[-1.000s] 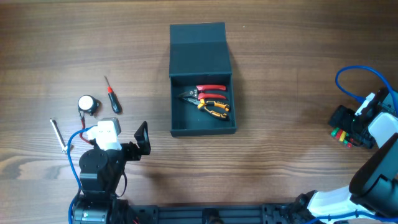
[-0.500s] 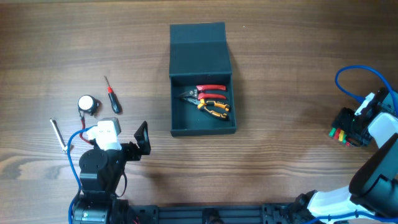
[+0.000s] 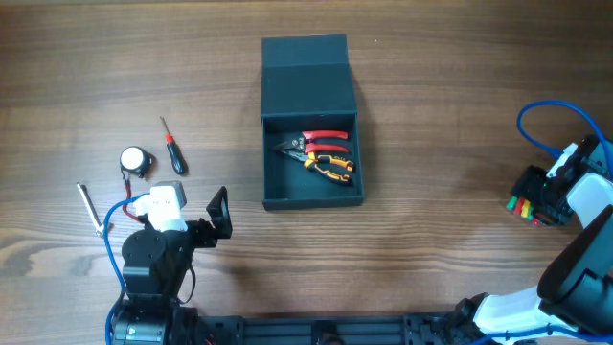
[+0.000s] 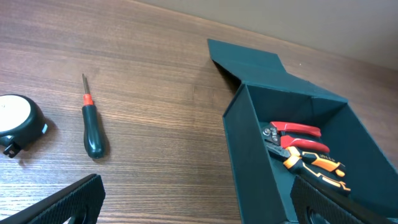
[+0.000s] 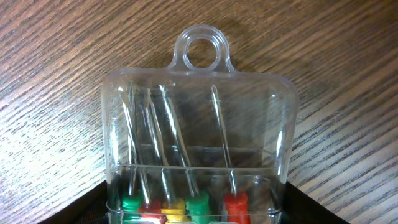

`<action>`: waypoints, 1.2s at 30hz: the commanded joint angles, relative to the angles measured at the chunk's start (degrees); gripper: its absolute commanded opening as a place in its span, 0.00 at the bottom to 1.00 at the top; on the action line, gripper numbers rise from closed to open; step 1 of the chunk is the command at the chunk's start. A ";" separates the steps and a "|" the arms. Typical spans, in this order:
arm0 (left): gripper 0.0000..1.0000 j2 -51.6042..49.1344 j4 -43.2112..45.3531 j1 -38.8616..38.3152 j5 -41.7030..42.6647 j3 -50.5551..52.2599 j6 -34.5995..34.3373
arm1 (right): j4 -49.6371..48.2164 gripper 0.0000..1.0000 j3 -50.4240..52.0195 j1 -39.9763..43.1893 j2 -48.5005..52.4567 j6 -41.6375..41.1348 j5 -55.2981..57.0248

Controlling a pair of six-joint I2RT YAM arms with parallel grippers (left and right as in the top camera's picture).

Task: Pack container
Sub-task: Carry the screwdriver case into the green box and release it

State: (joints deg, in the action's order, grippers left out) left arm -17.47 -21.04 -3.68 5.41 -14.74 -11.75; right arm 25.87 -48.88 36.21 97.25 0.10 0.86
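The container (image 3: 313,200) is seen at the middle of the wooden table (image 3: 450,77), its lid (image 3: 306,75) folded back beyond the far wall. Inside it, toward the right wall, red-handled pliers (image 3: 321,141) are laid just beside orange-and-black pliers (image 3: 330,166), the latter nearer the front wall. Well to the left of the container a small screwdriver (image 3: 171,147) is laid on the wood, with a round tape measure (image 3: 135,161) just left of it and a slim metal tool (image 3: 91,209) farther left and nearer the front edge. The left gripper (image 3: 219,215) is held left of and in front of the container, apart from everything, its fingers (image 4: 68,199) spread wide with nothing between them. Far to the right of the container, the right gripper (image 3: 536,196) is closed on a clear plastic case (image 5: 198,149) (green, yellow and red caps are visible through its wall), which is flanked on both sides by the dark fingers and lies low against the table.
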 commanded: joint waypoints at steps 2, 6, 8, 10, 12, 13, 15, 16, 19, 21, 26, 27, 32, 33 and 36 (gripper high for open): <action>1.00 -0.11 0.13 0.26 -0.37 -1.18 -0.72 | 1.95 0.15 -0.13 0.02 0.76 -1.81 -0.68; 1.00 -0.11 0.13 0.26 -0.37 -1.18 -0.72 | 3.96 0.04 -2.67 0.02 -0.22 -1.79 -2.71; 1.00 -0.11 0.15 0.26 -0.37 -1.18 -0.72 | 5.03 0.04 -4.50 -0.04 -1.64 -1.73 -3.41; 1.00 -0.11 0.15 0.26 -0.37 -1.18 -0.72 | 6.34 0.04 -6.86 -0.59 -4.07 -1.70 -4.02; 1.00 -0.11 0.15 0.26 -0.37 -1.18 -0.72 | 8.00 0.04 -9.92 -1.88 -6.99 -1.07 -4.52; 1.00 -0.11 0.15 0.26 -0.37 -1.18 -0.72 | 8.63 0.04 -11.10 -2.64 -8.15 0.07 -5.05; 1.00 -0.11 0.15 0.26 -0.37 -1.18 -0.72 | 10.86 0.04 -14.86 -5.92 -12.09 2.78 -5.46; 1.00 -0.11 0.15 0.26 -0.37 -1.18 -0.72 | 12.11 0.04 -16.81 -7.82 -13.77 4.09 -5.44; 1.00 -0.11 0.15 0.26 -0.35 -1.18 -0.72 | 15.80 0.04 -23.28 -15.50 -18.23 7.82 -5.46; 1.00 -0.11 0.15 0.26 -0.35 -1.18 -0.72 | 18.14 0.04 -27.67 -22.12 -20.41 12.37 -5.49; 1.00 -0.11 0.15 0.26 -0.35 -1.18 -0.72 | 21.29 0.04 -33.09 -40.44 -22.40 30.23 -8.20; 1.00 -0.11 0.13 0.26 -0.35 -1.18 -0.72 | 21.27 0.04 -33.07 -43.65 -22.36 32.65 -8.20; 1.00 -0.11 0.15 0.26 -0.35 -1.18 -0.72 | 21.49 0.04 -33.07 -54.07 -19.54 37.48 -9.11; 1.00 -0.11 0.15 0.26 -0.35 -1.18 -0.72 | 21.66 0.04 -33.07 -55.60 -18.62 38.25 -10.29; 1.00 -0.11 0.15 0.26 -0.35 -1.18 -0.72 | 22.23 0.05 -33.07 -59.23 -15.50 40.68 -11.96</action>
State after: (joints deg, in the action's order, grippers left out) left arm -17.47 -21.04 -3.68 5.41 -14.74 -11.75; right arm 47.68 -81.54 -19.25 78.04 34.52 -7.99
